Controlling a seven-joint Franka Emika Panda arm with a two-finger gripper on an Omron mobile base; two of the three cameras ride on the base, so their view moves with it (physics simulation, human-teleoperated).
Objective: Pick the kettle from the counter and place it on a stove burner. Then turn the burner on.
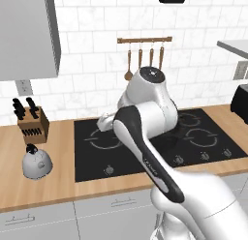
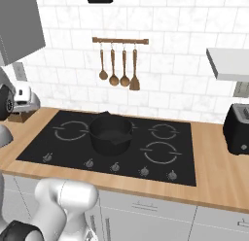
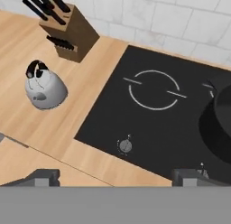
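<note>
Fingertips (image 3: 45,177) spread wide and empty at bottom of hand view, above counter (image 3: 27,123); kettle (image 3: 44,87) at left, beside knife block (image 3: 70,35).

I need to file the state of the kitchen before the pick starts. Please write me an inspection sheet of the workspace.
Surface: wood counter with a black glass cooktop set in.
Job's things: kettle upright on the counter, left of the cooktop, untouched; large burner ring bare.
Clutter: black pot on the cooktop; knife block behind the kettle; toaster at far right.
Grippers: pincer above the cooktop's front edge, open, holding nothing.
Cables: nothing seen.
Surroundings: tiled wall, rack of wooden utensils, wall outlet.
</note>
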